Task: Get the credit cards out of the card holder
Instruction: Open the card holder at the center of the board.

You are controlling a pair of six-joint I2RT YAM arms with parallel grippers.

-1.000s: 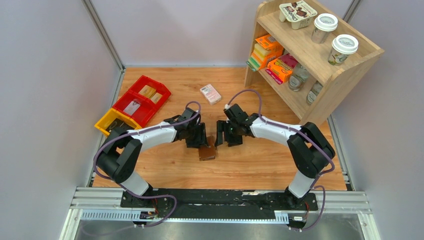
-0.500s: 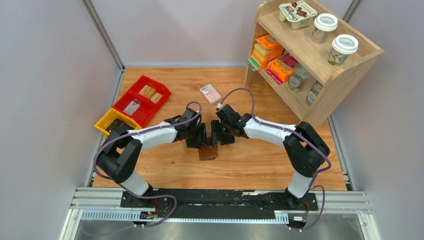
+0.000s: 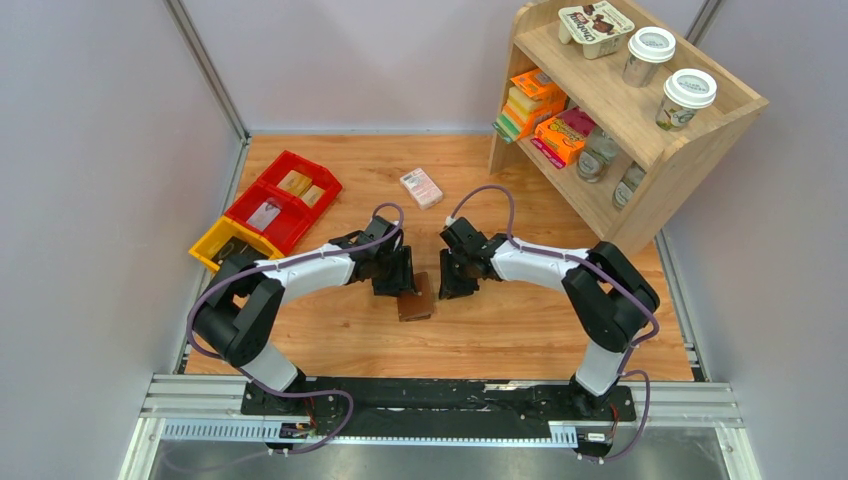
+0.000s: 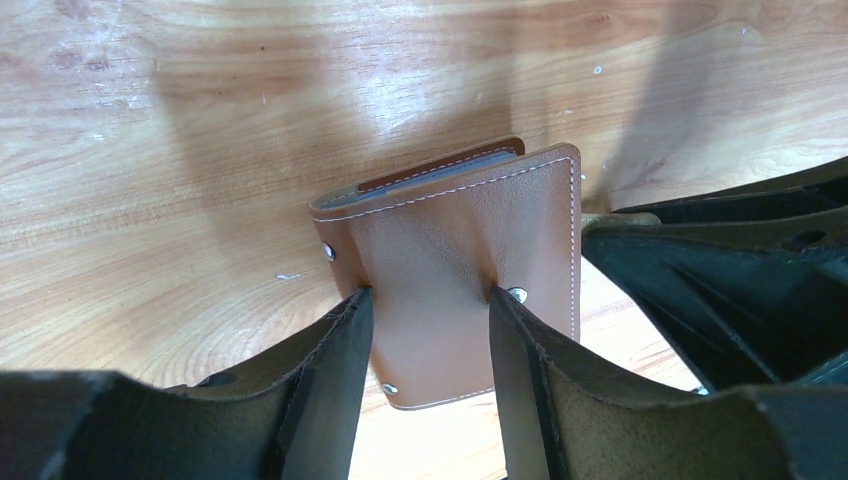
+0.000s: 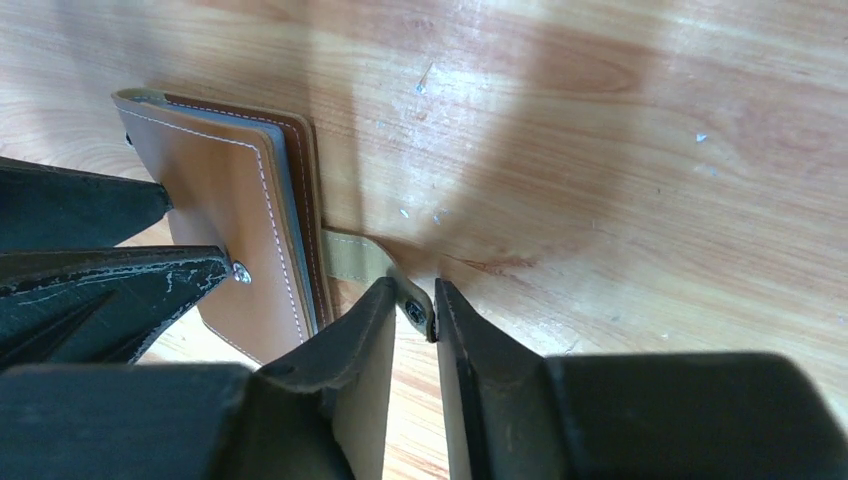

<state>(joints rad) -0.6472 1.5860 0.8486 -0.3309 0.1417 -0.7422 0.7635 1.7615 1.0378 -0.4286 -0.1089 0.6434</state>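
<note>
Between the fingers of the right gripper (image 5: 432, 300) sits the snap end of the tab (image 5: 372, 256); the fingers are still closing on it. From there the tab runs back to the left, to the holder (image 5: 240, 210), which lies just beside this gripper on the table (image 5: 620, 130). The holder is folded. Its long axis goes roughly near to far in the top view, across the line of the tab.

On the other side, the left gripper (image 4: 428, 305) has its fingers spread, and both tips press on the brown cover, where the leather dents under them. It steadies the holder and does not pinch it. So the right arm has the part that must move, and the left arm only keeps the holder in place.

The cards are not visible; only a blue-grey pocket edge (image 5: 287, 200) shows between the covers, and I judge they are inside.

I think the pull must go up, to lift the holder. On the right the wood is bare up to the shelf (image 3: 620, 120), which is well apart. The box (image 3: 421, 187) lies farther back and the trays (image 3: 285, 200) far left, both out of this line.
</note>
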